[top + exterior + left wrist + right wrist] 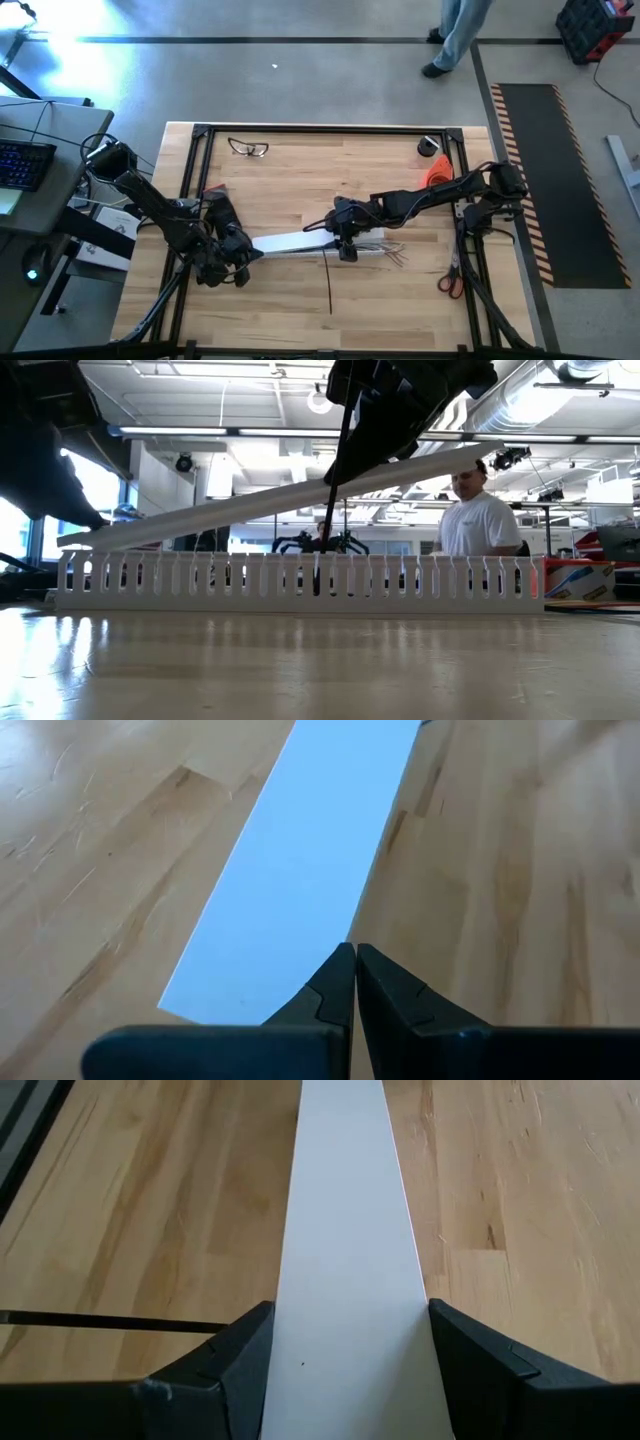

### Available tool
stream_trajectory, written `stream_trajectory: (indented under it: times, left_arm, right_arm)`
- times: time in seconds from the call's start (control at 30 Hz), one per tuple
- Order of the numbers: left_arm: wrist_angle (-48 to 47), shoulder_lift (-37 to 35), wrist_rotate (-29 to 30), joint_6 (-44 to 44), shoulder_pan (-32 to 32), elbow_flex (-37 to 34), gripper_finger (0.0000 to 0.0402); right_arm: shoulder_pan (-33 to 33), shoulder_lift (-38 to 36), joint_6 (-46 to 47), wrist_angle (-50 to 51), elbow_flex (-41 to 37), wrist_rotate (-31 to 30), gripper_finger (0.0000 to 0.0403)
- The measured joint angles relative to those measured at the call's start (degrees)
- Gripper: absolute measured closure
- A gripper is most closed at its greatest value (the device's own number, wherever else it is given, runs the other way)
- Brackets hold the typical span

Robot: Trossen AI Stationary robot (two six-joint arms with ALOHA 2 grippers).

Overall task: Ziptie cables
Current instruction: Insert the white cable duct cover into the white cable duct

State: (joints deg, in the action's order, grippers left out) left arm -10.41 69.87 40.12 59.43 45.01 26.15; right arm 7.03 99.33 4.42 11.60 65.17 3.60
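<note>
The right claw (pixel 346 246) grips the white cover strip (pixel 345 1230) across its width, one end raised above the slotted white channel (pixel 300 582). The left claw (pixel 354 982), fingers pressed shut, holds nothing beside the strip's other end. The ziptie (pixel 329 285) stands up out of the channel; the cables (pixel 392 254) fan out near the right claw.

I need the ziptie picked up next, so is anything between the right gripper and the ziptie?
Yes, the white lid. The right gripper has its fingers clamped across it, holding it tilted above the slotted channel. The ziptie itself stands up out of the channel, with nothing covering it.
</note>
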Motion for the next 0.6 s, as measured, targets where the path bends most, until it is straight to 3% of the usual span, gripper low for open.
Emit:
stream_trajectory:
  times: [0.6]
  left_arm:
    - [7.5,-2.8,2.5,-6.2,0.0,-1.8,0.0402]
  right_arm:
    - [0.1,0.0,-0.2,0.2,0.0,1.2,0.0198]
